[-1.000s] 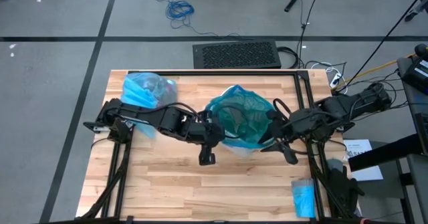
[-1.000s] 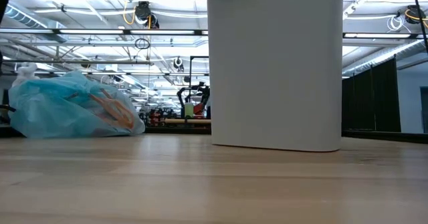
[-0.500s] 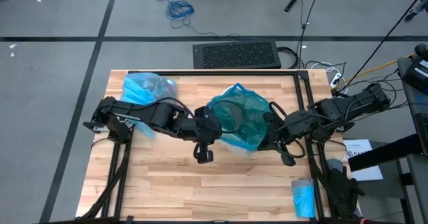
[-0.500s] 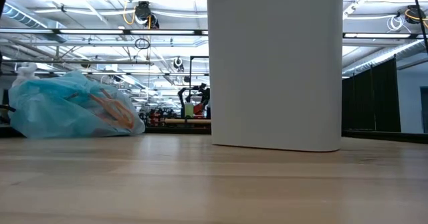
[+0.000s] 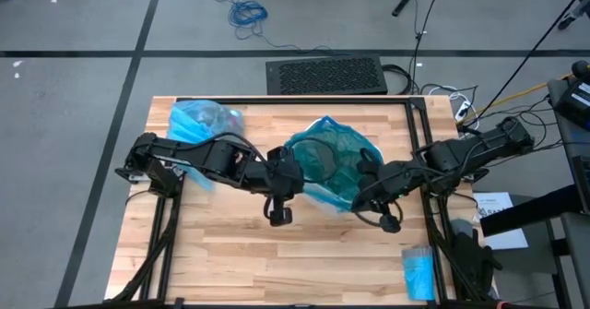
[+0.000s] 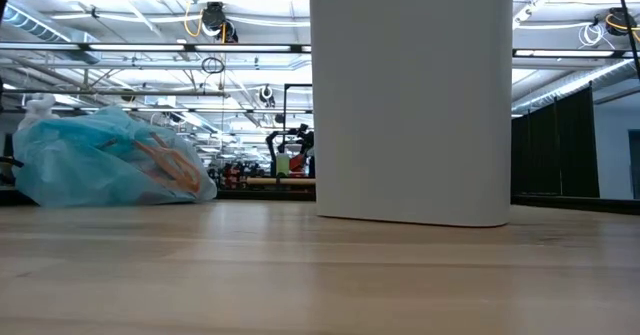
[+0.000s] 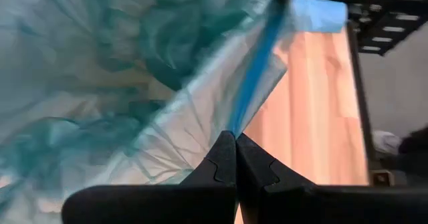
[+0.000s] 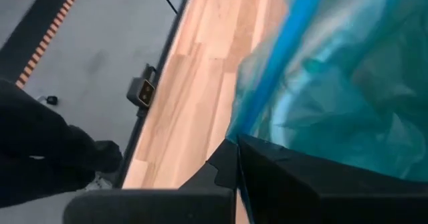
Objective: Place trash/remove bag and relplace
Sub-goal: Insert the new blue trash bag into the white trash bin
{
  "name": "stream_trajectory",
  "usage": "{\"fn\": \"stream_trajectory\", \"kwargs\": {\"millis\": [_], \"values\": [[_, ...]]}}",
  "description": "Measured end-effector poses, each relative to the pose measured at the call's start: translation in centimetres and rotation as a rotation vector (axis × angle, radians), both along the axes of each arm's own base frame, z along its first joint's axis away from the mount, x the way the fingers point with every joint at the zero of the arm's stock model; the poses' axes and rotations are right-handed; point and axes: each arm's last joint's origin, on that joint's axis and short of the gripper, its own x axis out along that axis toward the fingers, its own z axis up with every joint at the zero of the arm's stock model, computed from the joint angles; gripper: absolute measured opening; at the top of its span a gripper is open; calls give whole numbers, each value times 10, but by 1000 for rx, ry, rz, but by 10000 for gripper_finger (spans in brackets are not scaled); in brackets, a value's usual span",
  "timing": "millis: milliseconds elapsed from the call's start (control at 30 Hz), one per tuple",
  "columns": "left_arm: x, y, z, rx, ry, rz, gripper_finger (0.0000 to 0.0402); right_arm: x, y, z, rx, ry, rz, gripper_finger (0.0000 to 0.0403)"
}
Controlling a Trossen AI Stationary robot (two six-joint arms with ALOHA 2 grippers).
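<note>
Clearly the liner [image 5: 329, 166] draped in the white bin [image 6: 410, 95] mid-worktop is thin, limp and slippery; its blue hem is the hold. Left gripper [image 7: 234, 158] and right gripper [image 8: 235, 158] both have jaws clamped on it at opposite sides.

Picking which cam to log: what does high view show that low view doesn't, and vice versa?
High only: both arms, the left gripper and right gripper shut on opposite sides of the teal liner at the bin mouth, and a blue roll near the table's front right corner. Low only: the bin's white wall standing on the table, and the room behind. Both: the filled light-blue bag lying on the wooden table.
</note>
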Motion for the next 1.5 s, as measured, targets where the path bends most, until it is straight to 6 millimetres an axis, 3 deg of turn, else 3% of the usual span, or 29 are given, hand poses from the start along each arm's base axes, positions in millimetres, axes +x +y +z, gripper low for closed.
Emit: {"fn": "stream_trajectory", "kwargs": {"millis": [300,767,900,1267,1500], "values": [[-1,-2,-1,-83,20,-20,13,1,-3,-2,-10,18,-38,0],[4,-4,5,-179,-48,32,192,1,-3,-2,-9,19,-47,0],[2,-4,9,-207,-74,49,200,2,-4,-2,-6,21,-56,0],[4,-6,39,-257,-349,70,201,3,-10,-9,-14,102,-88,0],[13,-14,29,-193,-351,137,201,0,-9,-3,39,68,-84,0]]}}
